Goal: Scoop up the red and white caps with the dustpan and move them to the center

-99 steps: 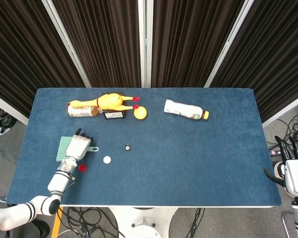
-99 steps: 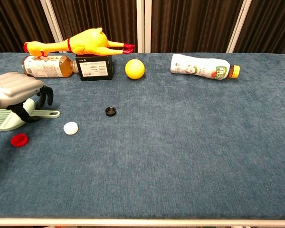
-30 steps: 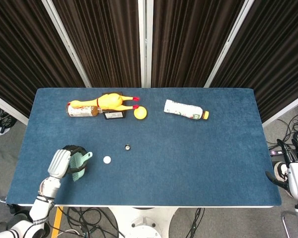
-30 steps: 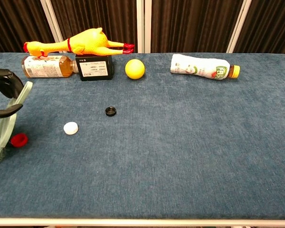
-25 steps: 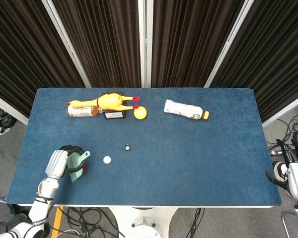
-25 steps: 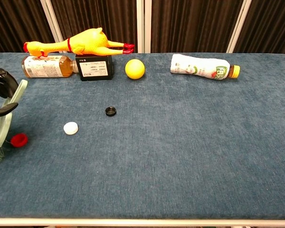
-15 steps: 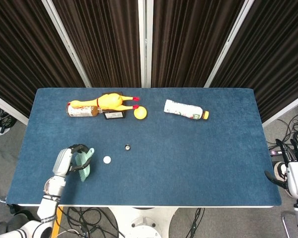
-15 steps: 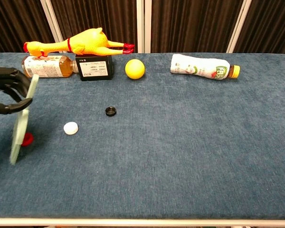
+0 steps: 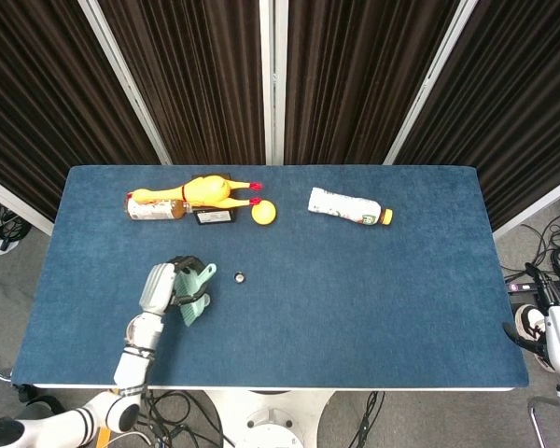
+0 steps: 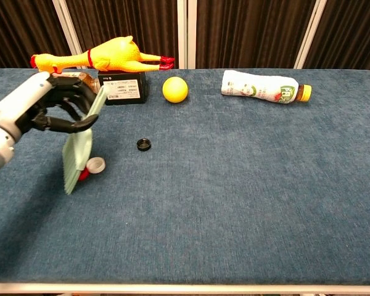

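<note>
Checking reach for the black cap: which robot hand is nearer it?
Left. The left robot hand, gripping the dustpan, sits just left of the black cap; the right robot hand hangs beyond the table's right edge.

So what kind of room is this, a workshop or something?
Likely a robot test lab: a blue cloth table ringed by dark curtains, loose cables on the floor, and a robot hand holding a dustpan.
</note>
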